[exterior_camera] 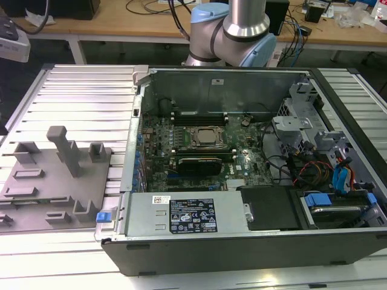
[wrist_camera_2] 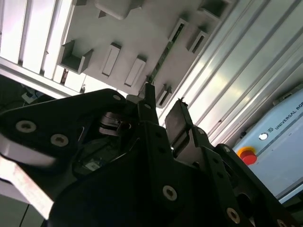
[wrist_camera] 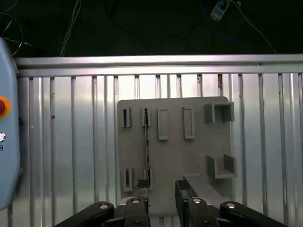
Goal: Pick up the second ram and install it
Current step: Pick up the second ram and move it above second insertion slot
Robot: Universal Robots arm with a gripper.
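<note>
The second ram (wrist_camera: 147, 146) is a thin dark-green stick standing on edge in a slot of the grey holder plate (wrist_camera: 175, 156), which lies on the ribbed metal table. It also appears as a thin green line (wrist_camera_2: 164, 53) in the second wrist view. My gripper (wrist_camera: 163, 201) hangs well above the plate, open, with nothing between its black fingers (wrist_camera: 185, 196). One finger lines up roughly with the stick's near end. In the second wrist view the gripper (wrist_camera_2: 164, 108) points toward the same end of the stick. The holder plate (exterior_camera: 42, 193) lies at the exterior view's left.
The open computer case (exterior_camera: 242, 241) lies at the exterior view's right, with the silver CPU socket (exterior_camera: 203, 138), long black slots (exterior_camera: 199, 115) behind it and a black card (exterior_camera: 196, 164) in front. The arm's base (exterior_camera: 233, 30) stands behind the case. A grey post (exterior_camera: 65, 151) rises from the plate.
</note>
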